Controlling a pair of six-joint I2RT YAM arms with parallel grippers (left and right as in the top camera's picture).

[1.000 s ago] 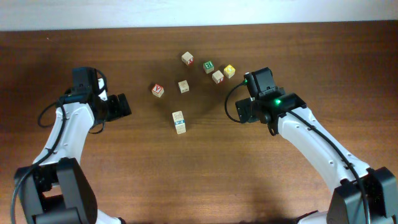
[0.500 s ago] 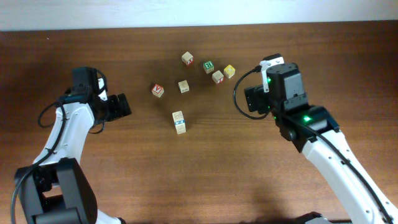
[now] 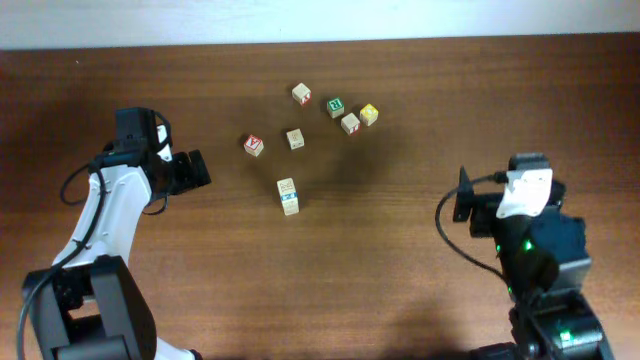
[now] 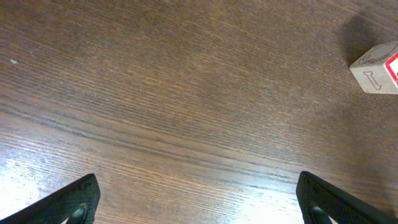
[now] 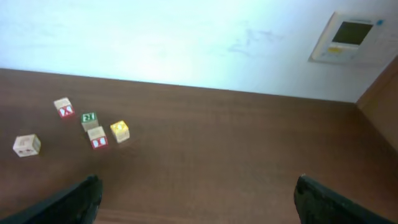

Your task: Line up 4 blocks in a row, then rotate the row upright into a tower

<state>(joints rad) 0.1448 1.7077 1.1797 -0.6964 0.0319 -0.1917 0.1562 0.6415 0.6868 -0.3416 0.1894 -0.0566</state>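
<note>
1. Two blocks touch in the middle: a beige block (image 3: 287, 187) with a blue-faced block (image 3: 290, 207) right against its robot-side edge.
2. Just behind them sits a plain beige block (image 3: 295, 139), near the red-faced cube (image 3: 253, 145).
3. Further back are the green cube (image 3: 335, 106) and yellow cube (image 3: 369, 114).
4. Empty left gripper (image 3: 195, 170) hovers left of the red-faced cube, fingers wide apart.
5. Empty right gripper (image 5: 199, 205) is well off right, fingers spread too.

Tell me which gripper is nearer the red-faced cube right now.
Left. The left gripper, open, sits a short gap from the red-faced cube, at its lower left in the overhead view. The right gripper, also open, is far off toward the lower right.
</note>
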